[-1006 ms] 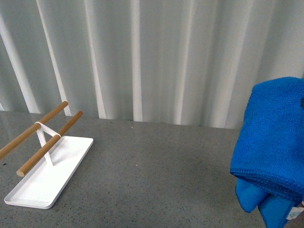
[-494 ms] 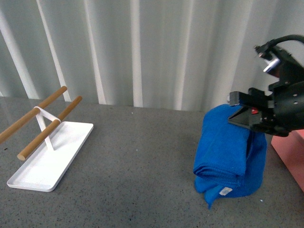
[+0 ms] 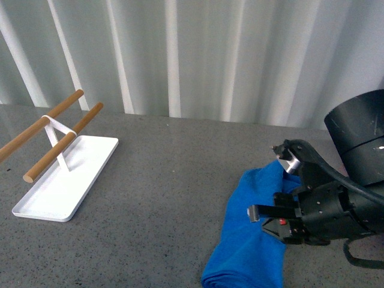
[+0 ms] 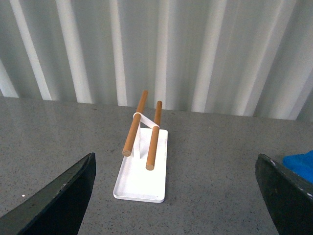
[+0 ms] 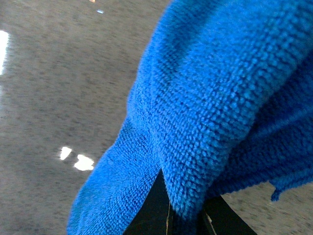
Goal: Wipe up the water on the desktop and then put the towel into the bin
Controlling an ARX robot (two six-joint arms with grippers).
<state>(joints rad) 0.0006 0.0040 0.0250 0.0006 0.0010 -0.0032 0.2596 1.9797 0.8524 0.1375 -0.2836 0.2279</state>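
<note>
The right hand (image 3: pixel 264 219) is closed on the blue towel (image 3: pixel 245 252) and pinches a fold of it low over the dark grey speckled worktop (image 3: pixel 168 207). In the right wrist view the terry cloth fills most of the picture, and one fold goes down between the two dark fingers (image 5: pixel 151 215). The towel lies as a long bunch on the right part of the worktop. Its near end rests flat and its far end is raised to the hand. The left hand (image 4: pixel 174 156) is open, with its fingers wide apart, and it holds nothing. On the left, well apart from the towel, stands a flat white tray (image 3: pixel 42 201) with two wooden rods (image 3: pixel 63 143) above it. Behind the worktop is a white ribbed wall (image 3: pixel 180 54).
</note>
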